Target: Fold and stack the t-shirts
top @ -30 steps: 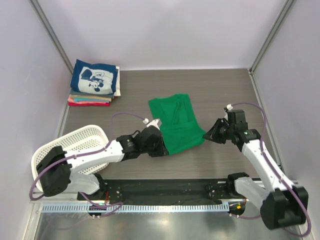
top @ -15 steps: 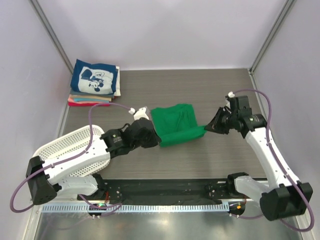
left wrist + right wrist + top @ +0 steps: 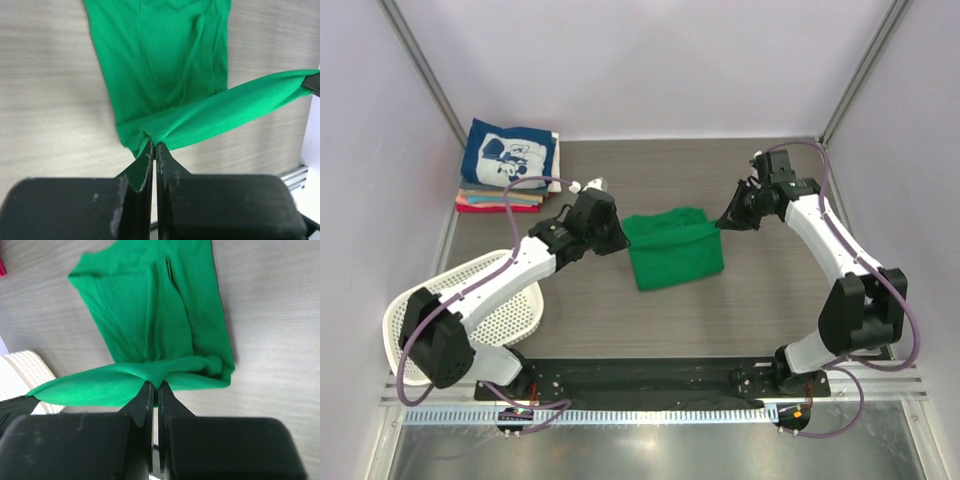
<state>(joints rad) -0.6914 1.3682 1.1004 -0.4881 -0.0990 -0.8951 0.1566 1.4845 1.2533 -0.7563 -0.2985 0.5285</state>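
Robot lab test cell, not home laundry room. Plain pale panels (image 3: 640, 70) closing in grey wood-grain worktop (image 3: 760, 300) on three sides. Metal posts (image 3: 423, 70) running up back corners. Left arm (image 3: 500, 290) and right arm (image 3: 830, 240), white and black, standing bolted on black base plate (image 3: 650, 378) at near edge. Purple cables (image 3: 532, 180) looping off both arms. Slotted strip (image 3: 620, 416) running along front. Only household things sitting inside cell: green t-shirt (image 3: 675, 250), stack of folded t-shirts (image 3: 508, 165), white basket (image 3: 525, 310).
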